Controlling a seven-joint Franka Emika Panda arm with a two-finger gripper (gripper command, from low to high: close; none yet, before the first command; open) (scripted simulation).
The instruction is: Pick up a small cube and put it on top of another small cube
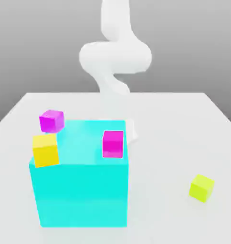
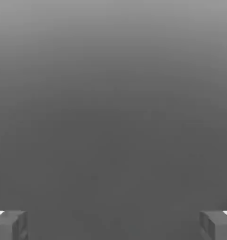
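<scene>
Lime small cube [image 1: 201,187] lies untouched, well apart from the big cyan cube [image 1: 81,190]. Gripper [image 2: 113,225] is spread wide, empty; approach judged pending, descent over it required.

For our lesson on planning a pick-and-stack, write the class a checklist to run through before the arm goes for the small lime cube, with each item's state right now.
1. Claw open: ok, its fingers stand wide apart in the hand view.
2. Claw carrying nothing: ok, nothing lies between the fingers.
3. Small lime cube free to grasp: ok, it sits alone on the table, at the exterior view's right.
4. Nothing stacked on the lime cube: ok.
5. Target cube picked: cannot tell; the golden-yellow cube and two magenta cubes are around the big cyan cube.
6. Claw lined up over the lime cube: not ok, the hand view shows plain grey.
</scene>
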